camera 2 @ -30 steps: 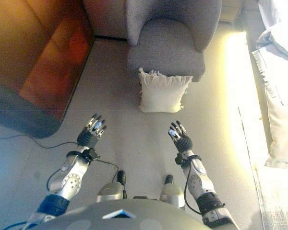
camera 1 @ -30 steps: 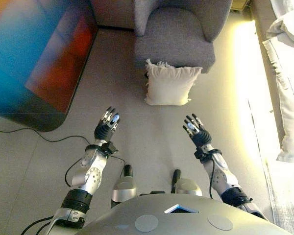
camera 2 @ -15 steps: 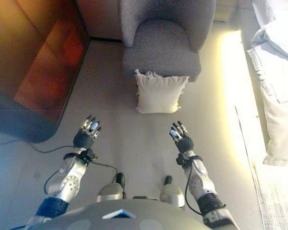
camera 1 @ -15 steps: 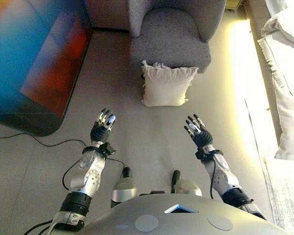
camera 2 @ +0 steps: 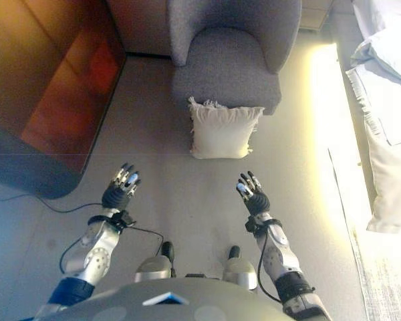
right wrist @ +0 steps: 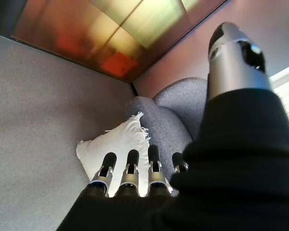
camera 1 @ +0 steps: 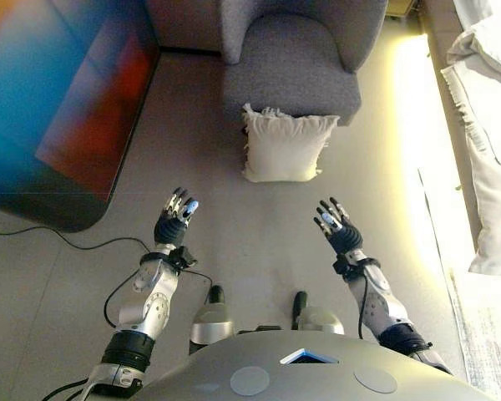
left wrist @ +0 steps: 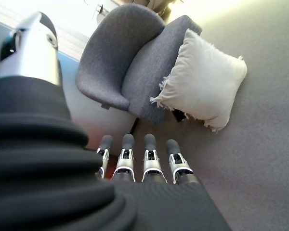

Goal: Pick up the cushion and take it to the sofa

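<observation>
Grey carpeted floor (camera 1: 234,217) fills the space ahead of both raised arms, with only the cushion between the hands and the furniture beyond. Both hands are empty. The left hand (camera 1: 175,219) has its fingers straight and spread, palm turned inward; its wrist view shows the fingers (left wrist: 147,159) in an even row, curled round nothing. The right hand (camera 1: 337,228) matches it, fingers (right wrist: 130,171) extended and relaxed, nothing in its hold.

Outward from the hands, straight ahead and between their two lines of reach, the cushion (camera 1: 285,147) stands on the floor, well apart from both sets of fingertips. It is propped on its lower edge and leans back against the front of the grey armchair (camera 1: 294,63), touching it. Its long axis runs across, side to side, so each hand faces one side edge. It sits slightly toward the right hand's side, which makes that hand a little nearer, though a two-handed squeeze from both sides looks the natural approach.

The cushion is cream, roughly square, plump and soft-looking, with a frayed fringe (left wrist: 160,94) at its corners and along one edge; it should dent easily under pressure. The armchair is upholstered in coarse grey fabric with a rounded back. Beyond the left hand lies a dark glossy panel (camera 1: 58,100); beyond the right, pale bedding (camera 1: 488,125).
</observation>
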{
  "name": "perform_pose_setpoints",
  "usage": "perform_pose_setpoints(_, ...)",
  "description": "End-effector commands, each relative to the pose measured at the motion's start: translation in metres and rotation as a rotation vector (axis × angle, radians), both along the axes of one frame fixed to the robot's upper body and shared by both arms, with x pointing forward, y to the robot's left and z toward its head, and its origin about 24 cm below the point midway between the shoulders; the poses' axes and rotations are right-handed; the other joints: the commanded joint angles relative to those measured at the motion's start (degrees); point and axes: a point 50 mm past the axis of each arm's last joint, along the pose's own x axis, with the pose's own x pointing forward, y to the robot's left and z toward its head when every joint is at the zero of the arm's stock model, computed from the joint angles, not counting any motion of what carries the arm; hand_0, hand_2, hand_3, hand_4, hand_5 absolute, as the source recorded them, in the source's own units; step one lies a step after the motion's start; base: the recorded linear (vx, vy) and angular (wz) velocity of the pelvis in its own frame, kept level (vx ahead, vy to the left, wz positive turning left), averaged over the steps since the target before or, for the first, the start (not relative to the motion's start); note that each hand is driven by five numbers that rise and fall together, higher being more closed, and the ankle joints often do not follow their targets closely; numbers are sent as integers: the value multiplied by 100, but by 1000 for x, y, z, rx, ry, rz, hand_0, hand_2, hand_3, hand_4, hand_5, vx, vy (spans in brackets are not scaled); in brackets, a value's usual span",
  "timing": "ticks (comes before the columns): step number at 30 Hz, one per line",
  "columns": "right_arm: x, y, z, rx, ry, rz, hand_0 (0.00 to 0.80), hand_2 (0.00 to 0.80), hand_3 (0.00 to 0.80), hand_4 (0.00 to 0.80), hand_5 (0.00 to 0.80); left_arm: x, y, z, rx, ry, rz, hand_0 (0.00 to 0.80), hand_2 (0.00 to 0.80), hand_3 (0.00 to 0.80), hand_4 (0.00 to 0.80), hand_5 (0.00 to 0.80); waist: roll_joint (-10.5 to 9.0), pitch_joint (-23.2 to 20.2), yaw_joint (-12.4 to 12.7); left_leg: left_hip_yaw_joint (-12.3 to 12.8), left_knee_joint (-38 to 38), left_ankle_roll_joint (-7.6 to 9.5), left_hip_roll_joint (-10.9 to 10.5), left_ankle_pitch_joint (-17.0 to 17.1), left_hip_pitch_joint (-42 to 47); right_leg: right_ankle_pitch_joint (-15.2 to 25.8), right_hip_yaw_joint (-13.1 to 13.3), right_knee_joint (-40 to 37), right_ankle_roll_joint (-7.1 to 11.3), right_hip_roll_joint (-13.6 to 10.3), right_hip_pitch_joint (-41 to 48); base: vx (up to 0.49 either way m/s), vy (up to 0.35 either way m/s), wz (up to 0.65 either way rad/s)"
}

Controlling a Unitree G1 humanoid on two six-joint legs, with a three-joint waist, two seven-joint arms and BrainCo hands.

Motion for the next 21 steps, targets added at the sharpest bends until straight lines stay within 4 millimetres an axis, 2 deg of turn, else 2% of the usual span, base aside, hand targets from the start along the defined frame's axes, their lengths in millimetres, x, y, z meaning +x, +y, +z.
perform_pose_setpoints(1,11,14,20,38,-100,69,0,0,0,0,0,-2,12,5,82,-51,-18,0,0,0,0,0,-151,-156,-73,177,560,371,-249,-377,-207,238,-10,229,146,-240,-232,85,71,-33)
perform_pose_setpoints(4,15,12,21,40,-104,81,0,0,0,0,0,-2,17,3,31,-67,7,0,0,0,0,0,-145,-107,-103,248,759,428,-270,-449,-318,212,138,455,171,-329,-409,55,104,-30)
perform_pose_setpoints(7,17,13,21,64,-111,55,0,0,0,0,0,6,14,8,-26,-105,-13,0,0,0,0,0,-124,-18,-126,168,1145,583,-325,-595,-552,53,370,1237,136,-471,-654,1,160,-10)
perform_pose_setpoints(8,17,14,20,73,-110,39,0,0,0,0,0,10,12,11,-39,-118,-26,0,0,0,0,0,-139,7,-111,167,1281,687,-391,-669,-642,132,404,1657,134,-589,-732,55,187,3)
perform_pose_setpoints(9,15,16,18,72,-103,20,0,0,0,0,0,15,10,15,-41,-132,-43,0,0,0,0,0,-133,40,-102,157,1361,825,-470,-734,-680,399,427,2202,127,-729,-875,76,192,12)
perform_pose_setpoints(10,14,18,17,70,-98,14,0,0,0,0,0,17,8,15,-39,-131,-46,0,0,0,0,0,-96,55,-116,127,1364,877,-476,-748,-671,534,503,2635,127,-748,-1022,134,256,20)
perform_pose_setpoints(12,6,20,15,66,-84,5,0,0,0,0,0,18,6,15,-33,-113,-45,0,0,0,0,0,85,162,-207,-29,1407,960,-406,-805,-562,895,763,4094,110,-619,-1668,154,230,30)
perform_pose_setpoints(13,2,20,14,65,-79,9,0,0,0,0,0,18,7,15,-32,-109,-45,0,0,0,0,0,107,201,-253,-89,1468,952,-385,-850,-516,1026,841,4405,113,-576,-1938,237,124,36)
perform_pose_setpoints(15,-5,18,10,66,-64,19,0,0,0,0,0,15,9,16,-34,-102,-55,0,0,0,0,0,33,236,-320,-162,1518,891,-406,-966,-371,1184,830,4227,143,-592,-2164,350,-10,39)
perform_pose_setpoints(18,-4,13,11,77,-53,1,0,0,0,0,0,9,9,14,-14,-77,-83,0,0,0,0,0,-284,264,-443,-357,1484,759,-650,-1269,-53,1249,658,2597,234,-609,-2166,489,-199,45)
perform_pose_setpoints(20,3,10,15,91,-65,-14,0,0,0,0,0,7,8,11,-12,-71,-92,0,0,0,0,0,-445,321,-583,-528,1496,733,-780,-1615,221,1216,476,1164,322,-585,-2160,594,-225,38)
perform_pose_setpoints(21,4,8,16,93,-68,-20,0,0,0,0,0,6,8,11,-15,-73,-101,0,0,0,0,0,-476,331,-642,-581,1483,730,-809,-1695,323,1258,437,725,363,-548,-2213,632,-172,39)
